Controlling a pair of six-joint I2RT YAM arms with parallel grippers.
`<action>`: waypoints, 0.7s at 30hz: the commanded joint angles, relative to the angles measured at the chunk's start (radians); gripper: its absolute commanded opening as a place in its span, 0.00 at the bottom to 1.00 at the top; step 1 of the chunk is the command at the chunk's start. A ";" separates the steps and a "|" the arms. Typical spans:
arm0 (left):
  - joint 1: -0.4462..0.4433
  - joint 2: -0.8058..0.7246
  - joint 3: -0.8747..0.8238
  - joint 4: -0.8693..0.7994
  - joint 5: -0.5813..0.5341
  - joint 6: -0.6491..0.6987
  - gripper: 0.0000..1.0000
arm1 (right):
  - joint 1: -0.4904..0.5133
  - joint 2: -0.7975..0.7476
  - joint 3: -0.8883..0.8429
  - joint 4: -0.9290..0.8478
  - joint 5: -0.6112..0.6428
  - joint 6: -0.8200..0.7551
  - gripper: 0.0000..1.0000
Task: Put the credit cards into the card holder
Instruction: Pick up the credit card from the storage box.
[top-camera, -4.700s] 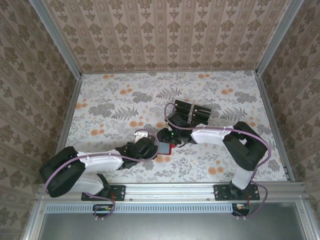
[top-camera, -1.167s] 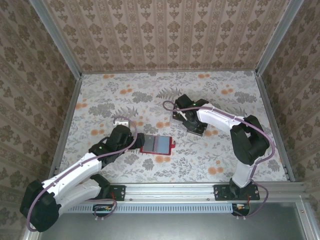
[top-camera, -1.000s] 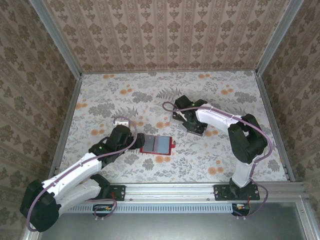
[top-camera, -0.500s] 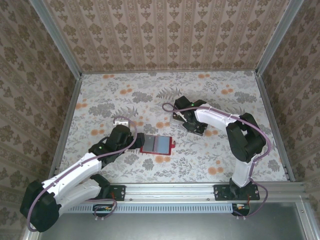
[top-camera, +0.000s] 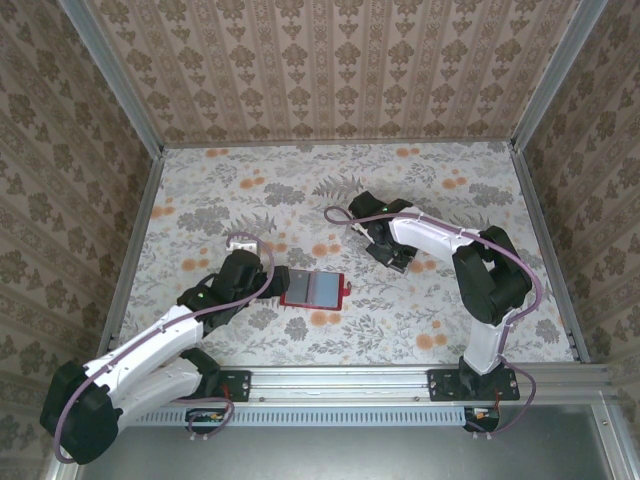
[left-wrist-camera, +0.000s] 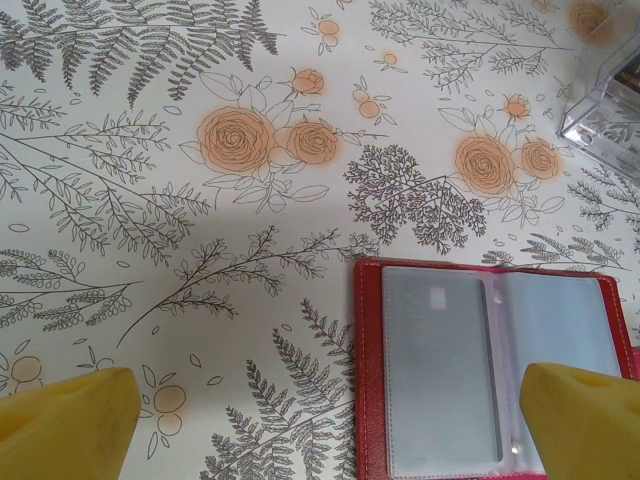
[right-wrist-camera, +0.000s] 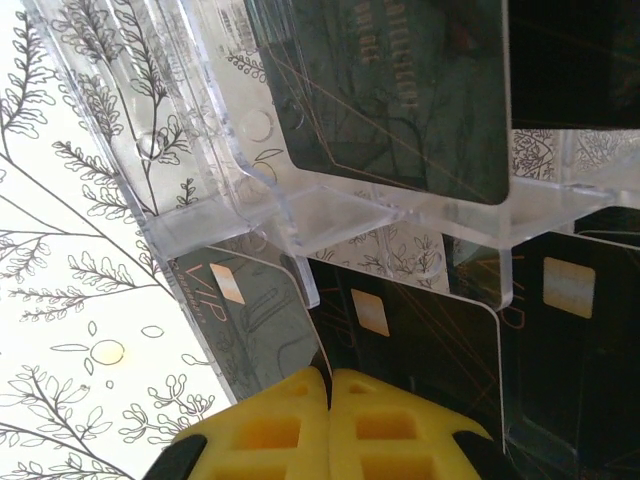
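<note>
Beige damask wallpaper (top-camera: 330, 70) covers the three upright walls around a table (top-camera: 250, 190) spread with a pale floral cloth of grey ferns and orange roses. Aluminium rails (top-camera: 340, 378) frame its edges — the light is soft and even.

open flowered tabletop (left-wrist-camera: 250, 330) ahead of the left yellow fingers (left-wrist-camera: 60, 425); clear plastic tray walls (right-wrist-camera: 340, 215) crowd the right fingers (right-wrist-camera: 290, 400).

Red card holder (left-wrist-camera: 368, 400), greyish pockets, between the left pincer's (left-wrist-camera: 327, 425) yellow fingers (left-wrist-camera: 70, 425); black credit cards (right-wrist-camera: 400, 100) ahead of the yellow right pincer (right-wrist-camera: 328, 385); worktop (left-wrist-camera: 150, 300): grey ferns, orange roses.
</note>
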 joint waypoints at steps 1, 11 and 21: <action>0.005 -0.004 0.016 0.016 0.008 0.018 1.00 | -0.005 0.005 -0.008 -0.032 -0.023 -0.012 0.04; 0.004 -0.001 0.020 0.019 0.013 0.015 1.00 | 0.002 -0.044 0.026 -0.025 -0.043 -0.056 0.00; 0.006 0.002 0.020 0.022 0.020 0.019 1.00 | 0.002 -0.087 0.061 -0.046 -0.096 -0.077 0.00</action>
